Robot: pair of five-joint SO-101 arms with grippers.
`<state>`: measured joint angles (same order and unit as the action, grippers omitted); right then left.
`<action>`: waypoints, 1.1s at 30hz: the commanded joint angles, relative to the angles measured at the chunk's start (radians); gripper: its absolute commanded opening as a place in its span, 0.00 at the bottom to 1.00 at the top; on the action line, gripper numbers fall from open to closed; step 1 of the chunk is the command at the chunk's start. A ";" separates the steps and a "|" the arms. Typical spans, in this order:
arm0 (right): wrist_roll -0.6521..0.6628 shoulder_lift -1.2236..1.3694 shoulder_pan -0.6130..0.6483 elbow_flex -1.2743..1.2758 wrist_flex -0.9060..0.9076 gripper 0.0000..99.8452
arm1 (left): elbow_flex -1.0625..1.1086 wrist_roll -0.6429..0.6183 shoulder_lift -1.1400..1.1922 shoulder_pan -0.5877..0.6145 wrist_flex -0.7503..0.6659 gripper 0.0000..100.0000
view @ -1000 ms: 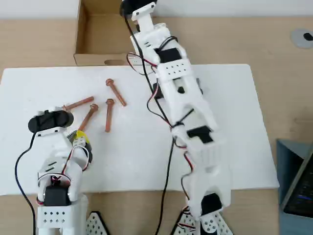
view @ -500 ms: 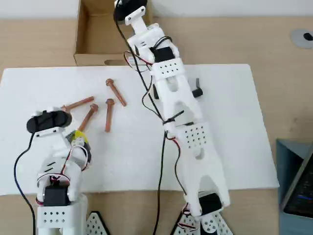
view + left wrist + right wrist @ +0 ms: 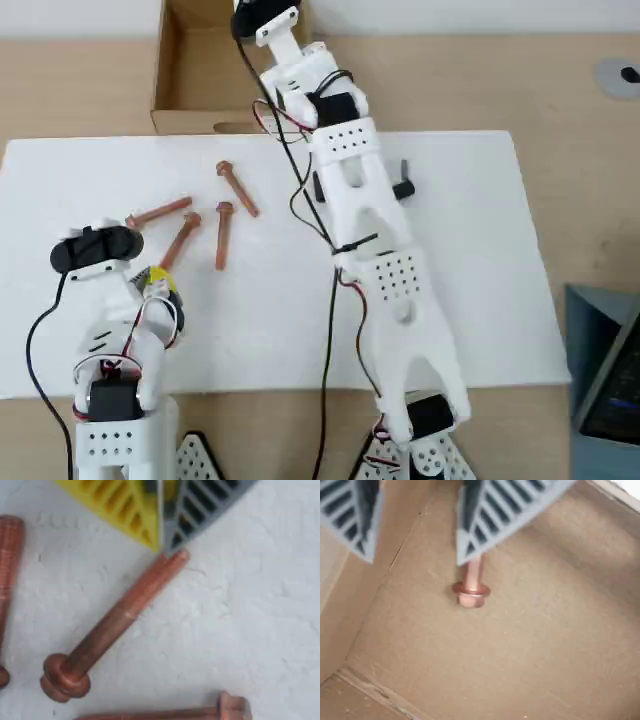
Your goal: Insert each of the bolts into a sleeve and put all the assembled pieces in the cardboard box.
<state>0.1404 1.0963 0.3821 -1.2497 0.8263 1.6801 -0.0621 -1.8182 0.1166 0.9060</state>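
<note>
Left end effector point(image 3: 161, 542), clenched and empty, tips just beside shank end of bolt point(image 3: 117, 617) on surface point(image 3: 250, 630), long axis running away, head farthest; right end effector point(image 3: 415, 557), released, above boxed bolt point(image 3: 470, 587) in box point(image 3: 530, 660).

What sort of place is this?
Probably a robotics lab or hobby workbench: a small white left arm and right arm stand at a wooden table, with bolts laid on a white mat near a cardboard box.

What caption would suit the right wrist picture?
Open right gripper hovering over a bolt lying inside the cardboard box.
</note>
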 commanded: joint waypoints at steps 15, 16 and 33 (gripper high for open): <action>0.006 -0.016 -0.004 -0.420 0.509 0.13 | 0.012 -0.002 -0.005 0.008 -0.003 0.00; 0.005 -0.019 -0.004 -0.420 0.539 0.13 | 0.012 -0.002 -0.005 0.008 -0.003 0.00; -0.092 -0.211 -0.015 -0.349 0.962 0.13 | 0.012 -0.002 -0.005 0.011 -0.003 0.01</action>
<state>0.0698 0.9996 0.3836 -1.6180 1.7653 1.6801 -0.0621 -1.8182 0.1166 0.9060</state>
